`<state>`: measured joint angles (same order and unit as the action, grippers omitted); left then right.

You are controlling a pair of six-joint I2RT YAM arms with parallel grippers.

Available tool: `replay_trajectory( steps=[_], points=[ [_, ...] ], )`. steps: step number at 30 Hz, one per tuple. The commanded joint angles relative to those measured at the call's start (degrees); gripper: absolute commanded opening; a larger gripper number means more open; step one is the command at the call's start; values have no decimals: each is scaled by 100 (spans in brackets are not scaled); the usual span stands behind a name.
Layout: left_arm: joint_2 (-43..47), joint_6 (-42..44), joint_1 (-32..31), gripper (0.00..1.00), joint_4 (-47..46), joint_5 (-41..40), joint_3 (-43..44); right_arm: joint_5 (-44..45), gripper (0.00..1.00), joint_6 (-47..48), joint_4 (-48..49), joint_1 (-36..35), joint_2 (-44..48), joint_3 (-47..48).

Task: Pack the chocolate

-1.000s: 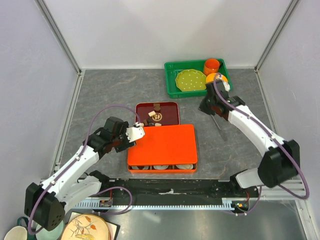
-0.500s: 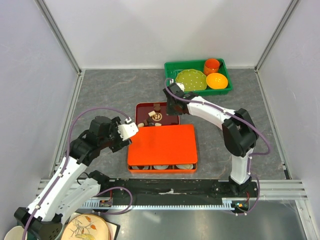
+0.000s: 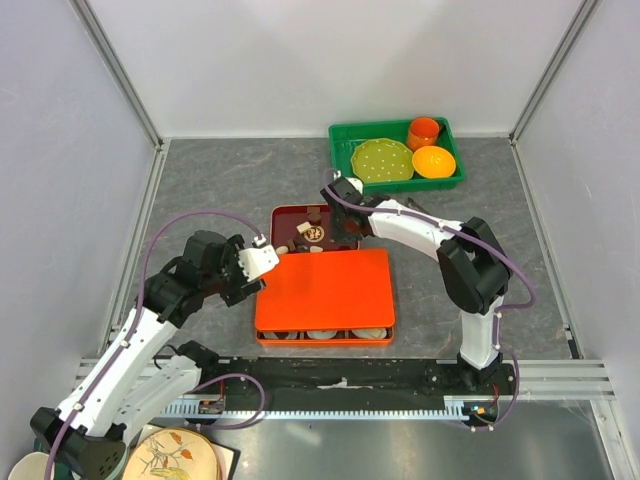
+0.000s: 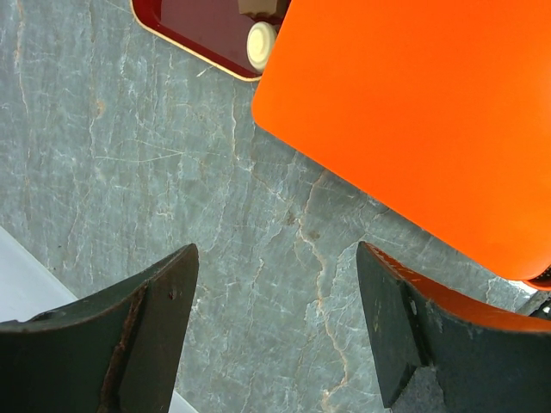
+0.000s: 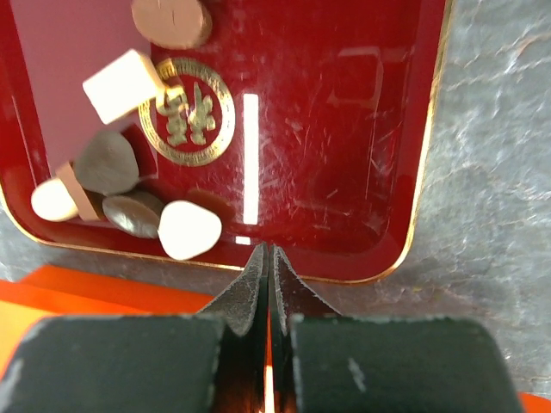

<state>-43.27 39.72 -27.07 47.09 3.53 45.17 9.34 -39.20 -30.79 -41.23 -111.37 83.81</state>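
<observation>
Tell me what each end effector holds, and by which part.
Nothing. The left end effector is open over bare table beside the orange lid; the right end effector is shut empty at the edge of the red tray.

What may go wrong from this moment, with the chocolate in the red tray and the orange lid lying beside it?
1. The right gripper is shut above the near rim of the red tray; lowered so, it may strike the rim.
2. Some of the chocolate lies crowded in one corner; taking one piece may push the others.
3. The open left gripper stands beside the orange lid, close to the tray; lifting the lid may nudge the tray.
</observation>
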Motion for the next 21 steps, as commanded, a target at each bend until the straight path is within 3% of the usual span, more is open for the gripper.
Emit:
replay_trajectory(
  steps=[1, 21],
  points=[
    [73, -141, 26, 81, -130, 78, 194, -99, 0, -70, 64, -139, 133, -102],
    [38, -35, 26, 80, -288, -80, 36, -258, 0, -44, -85, -368, 389, -252]
  ],
)
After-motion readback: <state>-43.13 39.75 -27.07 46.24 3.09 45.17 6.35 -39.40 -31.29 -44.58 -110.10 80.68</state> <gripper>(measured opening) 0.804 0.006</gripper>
